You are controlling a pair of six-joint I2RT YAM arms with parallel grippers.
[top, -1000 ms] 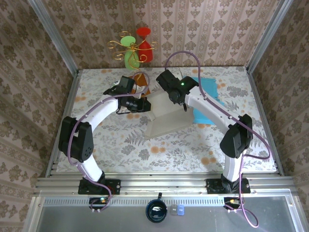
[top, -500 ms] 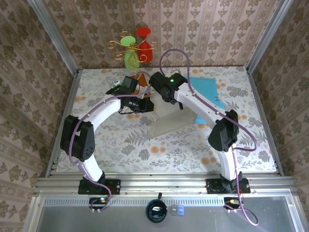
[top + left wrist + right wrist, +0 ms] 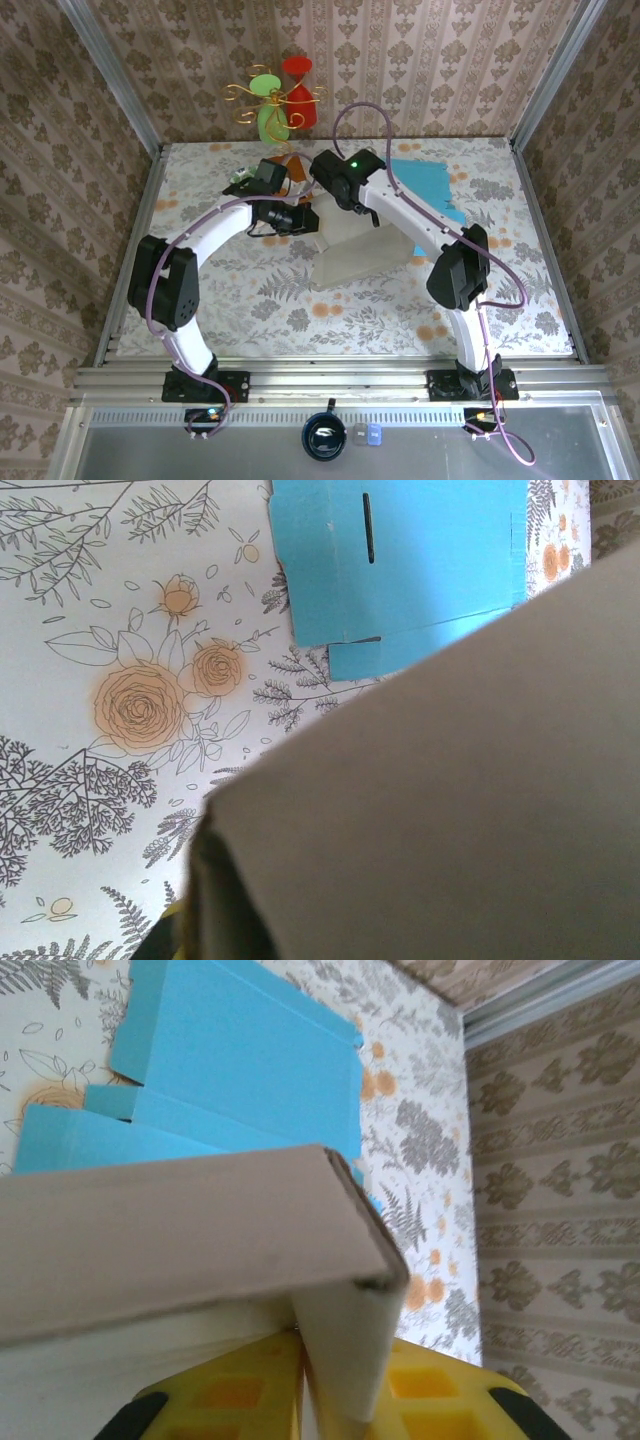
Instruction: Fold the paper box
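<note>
Sitting mid-table, the paper box (image 3: pixel 365 255) has its left edge clamped in the left gripper (image 3: pixel 308 218), with the right gripper (image 3: pixel 338 203) at its far edge. From the left wrist, its brown panel looms over the floral cloth (image 3: pixel 140 680), with blue cardboard (image 3: pixel 420 560) beyond. From the right wrist, narrow yellow fingers (image 3: pixel 230 1395) pinch a folded flap.

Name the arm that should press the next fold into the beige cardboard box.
Probably right: a creased flap of the beige cardboard box sits between its yellow fingers. The left fingers are shut on the box's left edge, steadying it.
</note>
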